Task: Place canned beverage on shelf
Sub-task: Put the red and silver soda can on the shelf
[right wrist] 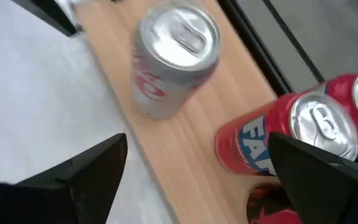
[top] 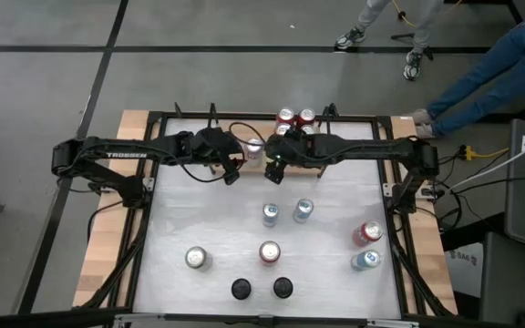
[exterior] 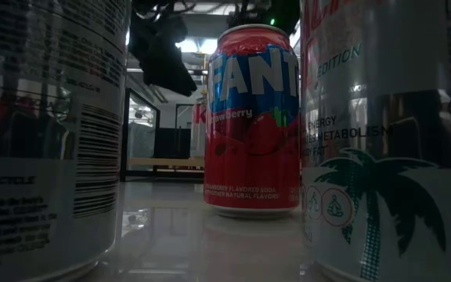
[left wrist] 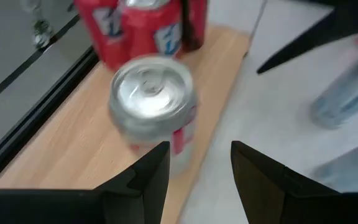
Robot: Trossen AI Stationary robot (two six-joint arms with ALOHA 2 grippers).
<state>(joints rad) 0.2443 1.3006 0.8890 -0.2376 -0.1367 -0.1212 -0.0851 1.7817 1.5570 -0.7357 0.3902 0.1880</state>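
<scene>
The shelf point(top: 292, 128) lies at the far edge of the tabletop point(top: 208, 219), near the middle of that edge. Four red cans point(top: 296, 119) stand clustered at its right end. One silver can point(top: 254, 149) with red markings stands upright on the shelf's left part, apart from the red cluster.

Both arms reach in over the far half of the tabletop and meet near the shelf. The left gripper point(top: 233, 171) is just left of the silver can, on the tabletop side of the shelf; its fingers are partly open and hold nothing. In the left wrist view the silver can point(left wrist: 154, 106) stands on the light-wood board just ahead of the fingertips point(left wrist: 143, 177), not touching them. The right gripper point(top: 274, 171) is just right of the same can, fingers spread wide and empty; in the right wrist view the silver can point(right wrist: 176, 56) and the red cans point(right wrist: 291, 137) stand ahead of it on the board.

Loose cans on the near half of the tabletop, counted in the high view:
- Two silver-blue cans point(top: 285, 212) side by side near the centre.
- One red can point(top: 269, 252) and one silver can point(top: 196, 258) nearer the front edge.
- One red can point(top: 367, 234) and one blue can point(top: 365, 261) near the right edge.

Two black round objects point(top: 262, 289) sit at the front edge.
</scene>
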